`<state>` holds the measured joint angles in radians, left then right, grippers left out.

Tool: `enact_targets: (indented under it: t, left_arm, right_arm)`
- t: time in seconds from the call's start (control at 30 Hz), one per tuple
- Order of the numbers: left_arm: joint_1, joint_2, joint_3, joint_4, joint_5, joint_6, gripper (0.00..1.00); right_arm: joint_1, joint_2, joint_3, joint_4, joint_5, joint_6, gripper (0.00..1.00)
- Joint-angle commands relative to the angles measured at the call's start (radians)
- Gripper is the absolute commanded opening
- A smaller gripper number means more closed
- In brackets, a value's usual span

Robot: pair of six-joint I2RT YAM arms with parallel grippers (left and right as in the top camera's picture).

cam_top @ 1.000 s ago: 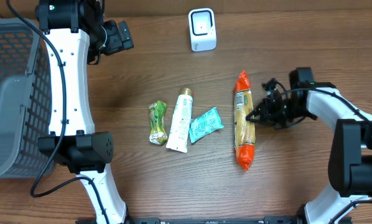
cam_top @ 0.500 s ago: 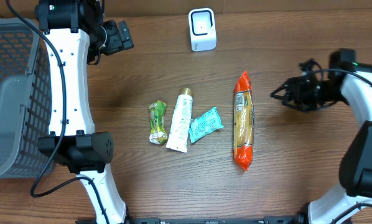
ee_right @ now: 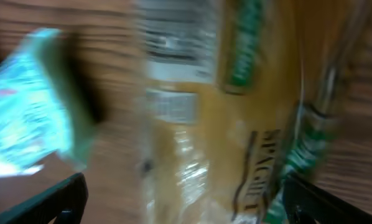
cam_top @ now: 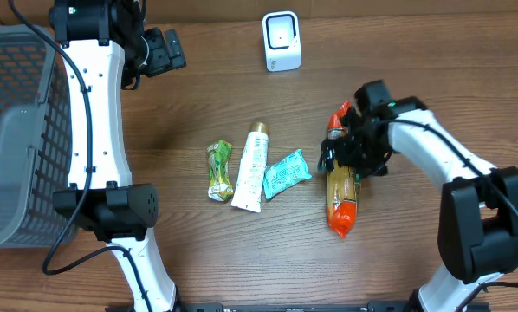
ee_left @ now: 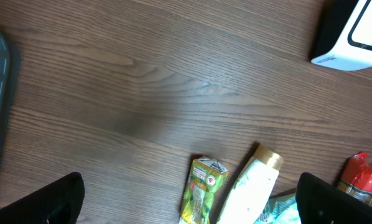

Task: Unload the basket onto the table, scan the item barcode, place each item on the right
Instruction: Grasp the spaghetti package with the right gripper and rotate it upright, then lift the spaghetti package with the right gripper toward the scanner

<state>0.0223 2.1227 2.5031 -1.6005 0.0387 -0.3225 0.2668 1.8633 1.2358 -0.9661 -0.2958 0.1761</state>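
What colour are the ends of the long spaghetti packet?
Red-orange, around a yellow middle; the spaghetti packet shows best in the overhead view.

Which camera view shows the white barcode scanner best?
The overhead view: the white scanner shows whole and sharp. The left wrist view catches only part of it, cut off at the frame's corner. The right wrist view misses it.

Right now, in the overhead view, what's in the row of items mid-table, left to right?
green pouch → white tube → teal packet → spaghetti pack
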Motion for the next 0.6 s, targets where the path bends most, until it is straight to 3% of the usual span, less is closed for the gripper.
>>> enact_targets:
  t: [0.0, 0.2, 0.27, 0.3, 0.37, 0.43, 0.47, 0.57]
  left_arm:
    - [0.003, -0.015, 0.019, 0.001, 0.005, -0.014, 1.0]
    - [0.003, -0.015, 0.019, 0.001, 0.005, -0.014, 1.0]
    - [0.003, -0.015, 0.019, 0.001, 0.005, -0.014, 1.0]
    - [0.003, -0.015, 0.019, 0.001, 0.005, -0.014, 1.0]
    - [0.003, -0.015, 0.019, 0.001, 0.005, -0.014, 1.0]
    - [0.003, -0.015, 0.019, 0.001, 0.005, -0.015, 1.0]
    - [0.003, -0.015, 0.019, 0.001, 0.005, -0.014, 1.0]
    - [0.003, -0.015, 0.019, 0.001, 0.005, -0.014, 1.0]
  right_arm:
    - [0.038, -0.021, -0.061, 0.023, 0.15, 0.117, 1.0]
    - [0.064, -0.021, -0.145, 0.042, 0.183, 0.147, 0.99]
    - [0.064, -0.021, -0.159, 0.042, 0.183, 0.146, 0.94]
    - [0.063, -0.021, -0.163, 0.042, 0.183, 0.146, 0.88]
    - [0.063, -0.021, -0.163, 0.041, 0.181, 0.146, 0.64]
    - [0.063, -0.021, -0.163, 0.042, 0.18, 0.155, 0.11]
    - [0.063, -0.021, -0.163, 0.042, 0.18, 0.179, 0.04]
    - [0.063, -0.022, -0.159, 0.057, 0.179, 0.222, 0.04]
